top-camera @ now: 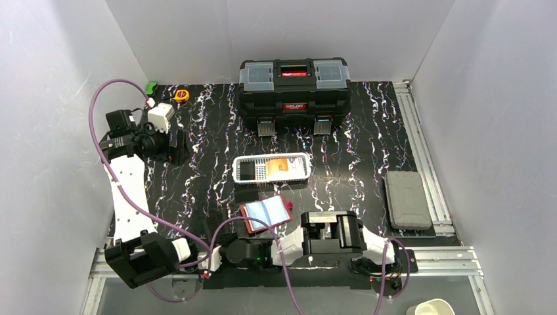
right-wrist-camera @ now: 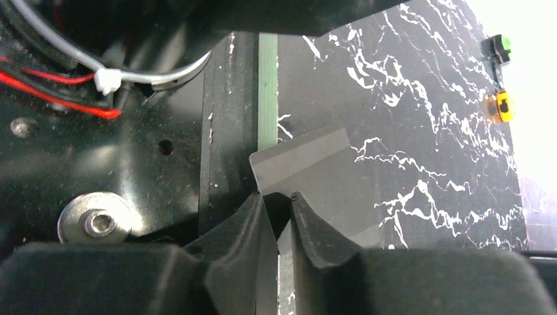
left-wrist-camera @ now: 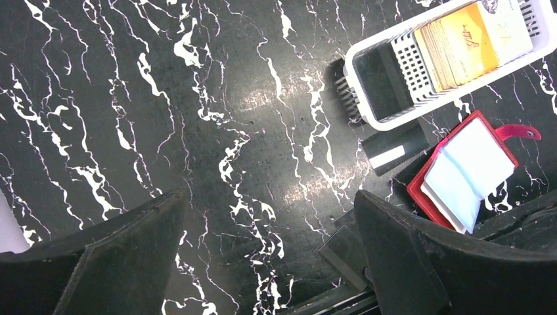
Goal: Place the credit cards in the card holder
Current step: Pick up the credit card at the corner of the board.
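1. Right pincer (right-wrist-camera: 277, 203) fills the bottom of its wrist view. Its jaws stand nearly together on either side of a grey-silver card (right-wrist-camera: 309, 157). Whether they already pinch it cannot be told.
2. That card lies straight ahead of the fingertips at the table's near edge, with one corner reaching over a green strip (right-wrist-camera: 267, 85).
3. Red card holder (top-camera: 266, 213) lies open near the pincer, just beyond it toward the far wall, with pale blue and white leaves showing inside.
4. White mesh basket (top-camera: 238, 172) holding orange cards (left-wrist-camera: 460, 46) sits just past the holder. A black card (left-wrist-camera: 394, 149) lies between them.
5. Left pincer (left-wrist-camera: 276, 262) hangs released, jaws wide, over bare marbled tabletop.
6. Step in hand, by judgement: securing the grey card. Grip it squarely by its near edge, lift clear before travelling, and keep it level for the holder's slot.
7. To one side of the right pincer are a black base plate (right-wrist-camera: 131, 170), a bolt head (right-wrist-camera: 92, 223) and cables (right-wrist-camera: 59, 92) that could snag. The other side is open tabletop, the better way out.
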You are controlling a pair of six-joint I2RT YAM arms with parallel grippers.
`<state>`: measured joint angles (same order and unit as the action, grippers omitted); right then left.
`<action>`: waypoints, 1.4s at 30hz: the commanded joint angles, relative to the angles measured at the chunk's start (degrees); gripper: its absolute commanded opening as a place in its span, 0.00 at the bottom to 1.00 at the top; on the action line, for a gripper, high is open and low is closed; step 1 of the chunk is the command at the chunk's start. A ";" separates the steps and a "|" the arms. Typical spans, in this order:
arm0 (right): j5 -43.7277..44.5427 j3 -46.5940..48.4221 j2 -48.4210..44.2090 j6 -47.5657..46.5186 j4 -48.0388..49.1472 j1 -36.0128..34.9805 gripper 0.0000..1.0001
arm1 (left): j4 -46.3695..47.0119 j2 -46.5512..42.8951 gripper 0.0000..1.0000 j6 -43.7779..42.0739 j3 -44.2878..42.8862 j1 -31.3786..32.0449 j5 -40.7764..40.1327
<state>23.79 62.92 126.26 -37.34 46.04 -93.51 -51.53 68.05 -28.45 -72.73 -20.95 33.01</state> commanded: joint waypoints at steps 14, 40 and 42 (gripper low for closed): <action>10.99 -2.56 -1.82 -5.91 10.89 -1.49 0.01 | -3.31 -2.66 0.98 -0.13 -3.92 -0.40 -0.16; 7.52 -9.65 -32.43 13.36 -5.17 7.00 0.01 | -10.24 -3.81 0.98 -10.68 -9.17 -0.45 18.35; 3.39 -8.60 -36.33 18.98 -12.80 8.94 0.01 | -16.97 -3.35 0.98 -19.70 -10.12 -0.42 23.95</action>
<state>33.54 53.23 98.02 -30.79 45.15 -87.15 -58.11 66.24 -34.74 -80.18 -20.95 44.93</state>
